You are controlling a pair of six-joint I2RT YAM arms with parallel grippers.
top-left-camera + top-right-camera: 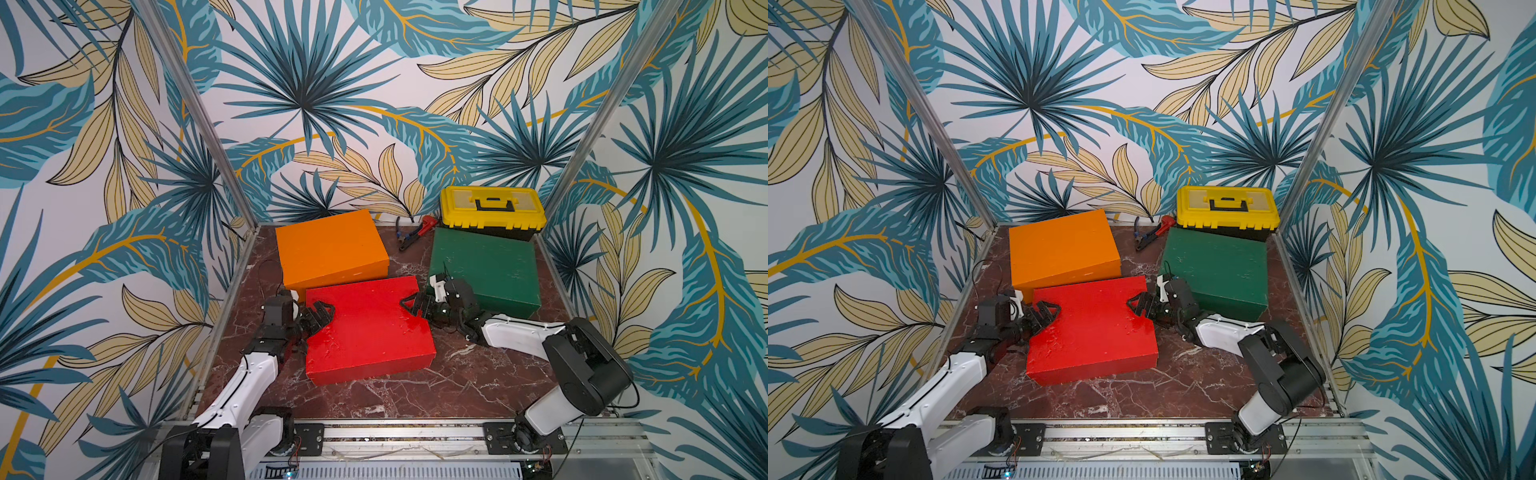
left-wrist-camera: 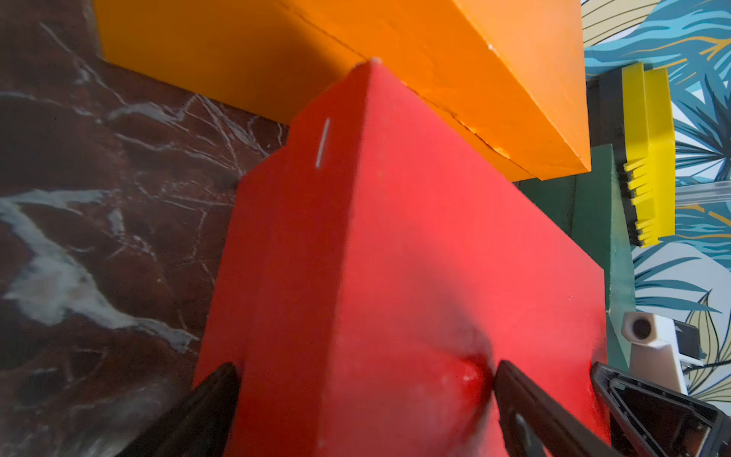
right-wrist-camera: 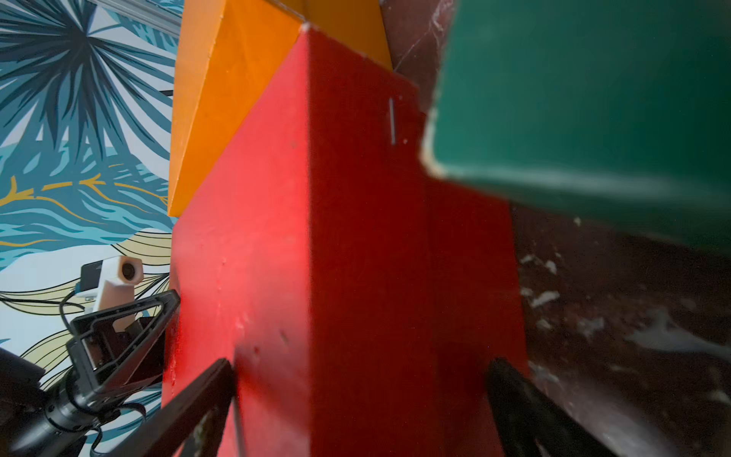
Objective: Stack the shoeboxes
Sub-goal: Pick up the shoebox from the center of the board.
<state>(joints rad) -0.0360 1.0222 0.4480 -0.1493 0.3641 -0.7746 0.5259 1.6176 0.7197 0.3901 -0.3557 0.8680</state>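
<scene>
Your left gripper [image 1: 321,318] and right gripper [image 1: 409,306] straddle the red box [image 1: 368,332] at its 9 and 3 o'clock edges, jaws wide. The orange box [image 1: 330,245] touches it at 11, and the green box [image 1: 486,266] sits near 2.

The red shoebox [image 1: 1096,328] lies mid-desk on the marble desk [image 1: 1183,390], its far edge meeting the orange shoebox [image 1: 1061,249] near the far left corner. The left gripper [image 1: 1046,313] and right gripper [image 1: 1140,305] flank its short sides. The green shoebox [image 1: 1219,266] sits along the right edge, just before the yellow-lidded toolbox [image 1: 1227,212].
</scene>
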